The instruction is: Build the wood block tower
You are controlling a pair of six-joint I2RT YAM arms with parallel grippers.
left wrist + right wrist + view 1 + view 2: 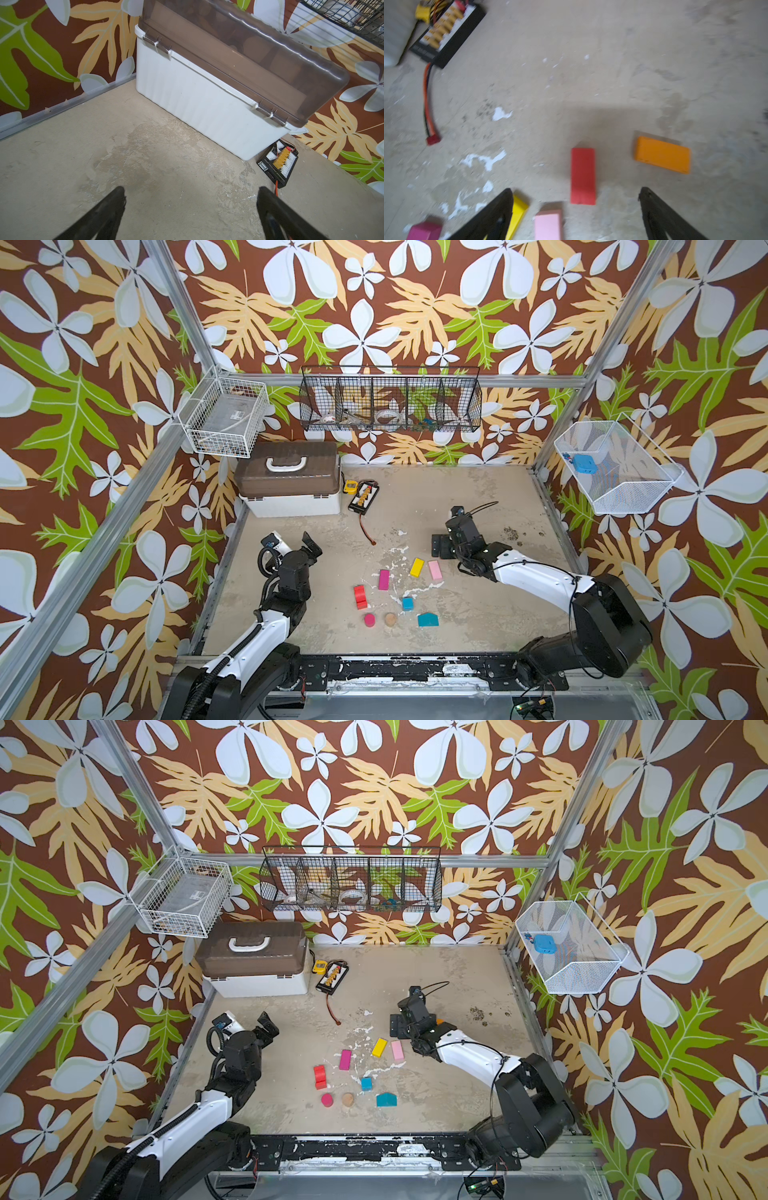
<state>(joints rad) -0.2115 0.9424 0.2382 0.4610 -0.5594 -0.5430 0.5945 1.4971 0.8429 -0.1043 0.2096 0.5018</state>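
Painted wood blocks [383, 579] lie scattered on the bench [478, 614], well in front of the white box [297, 504]. Left tool [190, 191], near that box, stands spread and empty. Right tool [575, 188], farther from the box, is spread, a red brick [583, 166] and an orange brick [663, 154] just ahead.

The walls [374, 302] wore brown wallpaper of big white flowers and green and tan leaves, framed by bare aluminium posts [183, 310], and soft, even light fell on a worn beige floor [415, 489] flecked with white chips near its middle. A black wire basket [390, 400] hung on the back wall, a white wire basket [220, 443] on the left, and a white mesh basket [623, 497] holding a blue case [584, 463] on the right. In the back left corner stood a white storage box [291, 504] with a brown translucent lid [286, 477], and just beside it lay a black connector board [363, 497] with a red lead.
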